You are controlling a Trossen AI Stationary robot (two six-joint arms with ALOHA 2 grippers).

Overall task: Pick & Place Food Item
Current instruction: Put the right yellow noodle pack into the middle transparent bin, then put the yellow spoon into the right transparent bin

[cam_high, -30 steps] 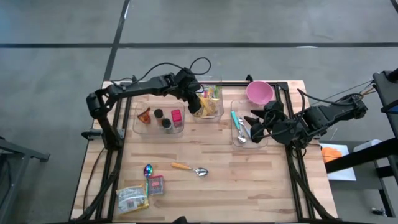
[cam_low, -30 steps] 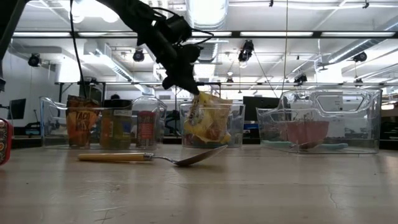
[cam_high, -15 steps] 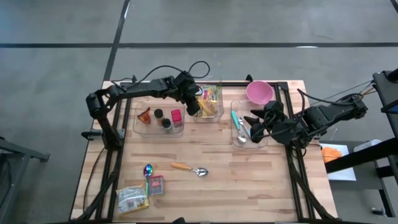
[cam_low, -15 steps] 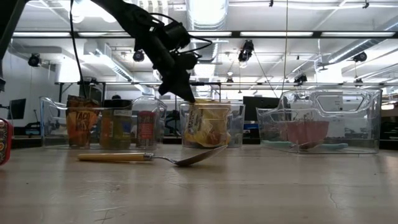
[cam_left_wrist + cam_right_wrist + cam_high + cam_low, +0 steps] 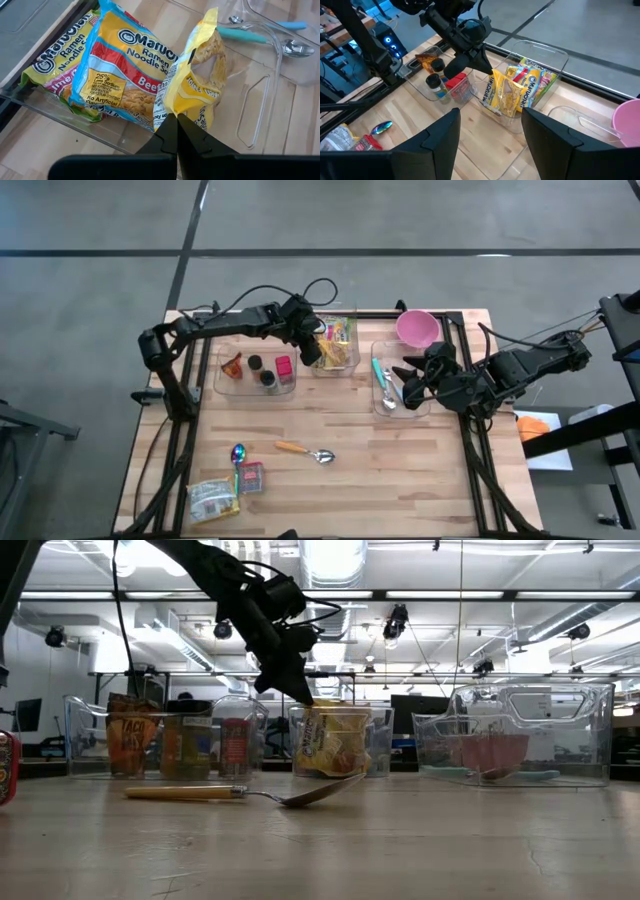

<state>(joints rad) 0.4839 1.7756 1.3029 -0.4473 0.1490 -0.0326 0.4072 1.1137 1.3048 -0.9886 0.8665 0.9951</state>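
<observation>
In the high view, the left gripper is seen at upper centre of the frame, over the middle clear bin. Its jaws are shut tight on the top edge of a yellow ramen packet, which is held upright inside that bin, against 2 more Maruchan ramen packets lying there. In the low view the held packet appears at centre frame, hanging from the closed jaws, its lower end down within the bin walls.

The right gripper is parked at right of centre over the right clear bin, its jaws partly open and holding nothing. A teal-handled spoon lies in that bin, and a pink bowl sits just above it.

The left bin holds spice jars and a taco seasoning packet. On the bench, a yellow-handled spoon lies at lower centre, with more packets at lower left.
</observation>
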